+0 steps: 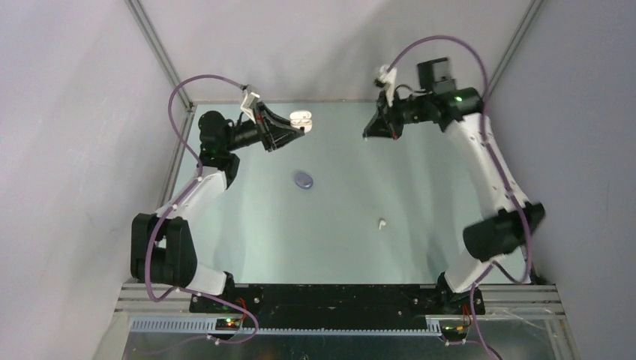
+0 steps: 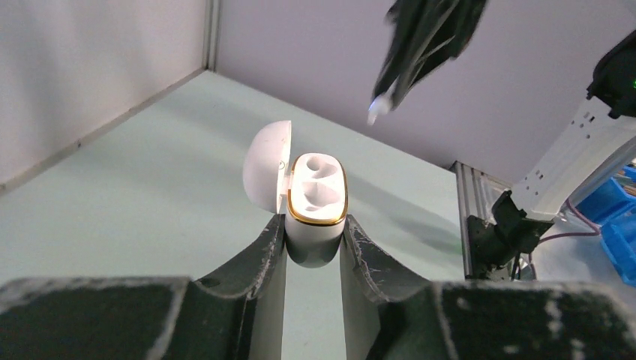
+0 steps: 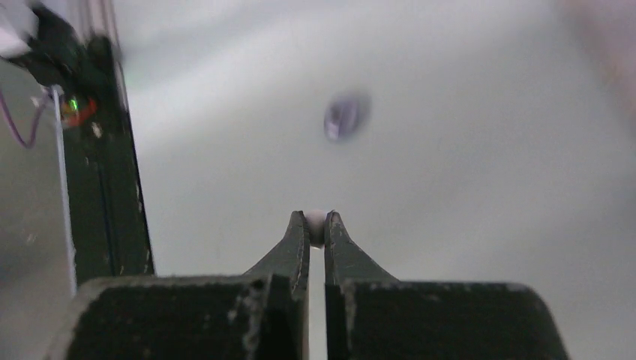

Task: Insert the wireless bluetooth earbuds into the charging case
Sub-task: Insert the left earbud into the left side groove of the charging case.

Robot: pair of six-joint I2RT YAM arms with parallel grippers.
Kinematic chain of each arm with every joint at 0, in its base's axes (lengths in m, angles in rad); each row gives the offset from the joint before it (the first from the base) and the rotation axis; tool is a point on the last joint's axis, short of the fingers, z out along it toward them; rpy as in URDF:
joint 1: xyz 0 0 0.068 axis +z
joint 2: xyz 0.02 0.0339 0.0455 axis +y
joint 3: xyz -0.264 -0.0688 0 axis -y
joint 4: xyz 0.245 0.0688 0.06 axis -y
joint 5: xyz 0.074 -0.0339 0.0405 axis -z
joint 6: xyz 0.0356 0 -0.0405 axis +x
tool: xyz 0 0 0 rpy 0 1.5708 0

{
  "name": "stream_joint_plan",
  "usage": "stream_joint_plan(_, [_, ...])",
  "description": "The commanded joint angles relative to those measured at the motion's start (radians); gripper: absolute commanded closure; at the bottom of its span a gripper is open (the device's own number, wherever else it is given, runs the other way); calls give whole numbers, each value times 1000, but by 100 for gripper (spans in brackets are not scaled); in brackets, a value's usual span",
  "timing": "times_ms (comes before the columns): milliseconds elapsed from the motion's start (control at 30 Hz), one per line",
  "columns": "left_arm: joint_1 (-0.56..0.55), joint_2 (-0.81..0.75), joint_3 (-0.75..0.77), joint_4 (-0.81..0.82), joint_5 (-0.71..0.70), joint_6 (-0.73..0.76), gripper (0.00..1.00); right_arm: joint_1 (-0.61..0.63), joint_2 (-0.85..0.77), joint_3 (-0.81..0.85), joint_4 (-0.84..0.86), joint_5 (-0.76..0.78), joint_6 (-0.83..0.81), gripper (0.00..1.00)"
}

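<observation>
- Our left gripper [image 2: 313, 226] is clamped on the open white case [image 2: 318, 196] at 11 o'clock, and both wells look empty.
- Our right gripper [image 3: 316, 225] pinches one white earbud [image 3: 316, 218], not seated yet.
- A second white earbud [image 1: 382, 223] lies on the table [image 1: 435, 187], at 4 o'clock from the purple case [image 1: 304, 180].

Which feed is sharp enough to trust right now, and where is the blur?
Left wrist: crisp on the open white case. Right wrist: background soft, the purple case a smear; the pinched white earbud is clearer. Top external: even light, faint shadows.
</observation>
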Motion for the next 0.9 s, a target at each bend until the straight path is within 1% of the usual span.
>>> stream_joint_plan(0, [-46, 11, 87, 138, 7, -73, 100, 23, -178, -100, 572, -336, 533, 100])
stream_joint_plan(33, [-65, 11, 95, 144, 4, -75, 100, 31, -228, -183, 809, -315, 606, 100])
stream_joint_plan(67, [-82, 11, 108, 148, -2, -73, 100, 38, -248, -222, 913, -299, 741, 100])
stream_joint_plan(100, [-90, 4, 114, 148, -18, -62, 100, 53, -280, -281, 1093, -255, 789, 100])
stream_joint_plan(133, [-104, 0, 122, 141, -32, -48, 100, 62, -291, -301, 1159, -230, 858, 100])
stream_joint_plan(167, [-111, -7, 123, 138, -60, -45, 100, 82, -302, -321, 1242, -190, 879, 100])
stream_joint_plan(233, [-127, -9, 132, 142, -88, -53, 100, 111, -300, -320, 1305, -153, 917, 100])
stream_joint_plan(300, [-141, -12, 142, 150, -89, -61, 100, 138, -290, -309, 1333, -126, 927, 100])
stream_joint_plan(400, [-155, -18, 147, 164, -69, -62, 100, 168, -271, -285, 1329, -104, 892, 100])
stream_joint_plan(667, [-157, -38, 131, 173, -43, -33, 100, 220, -215, -221, 1193, -69, 786, 100])
stream_joint_plan(867, [-157, -33, 140, 179, -30, -23, 100, 227, -183, -184, 1084, -49, 730, 100])
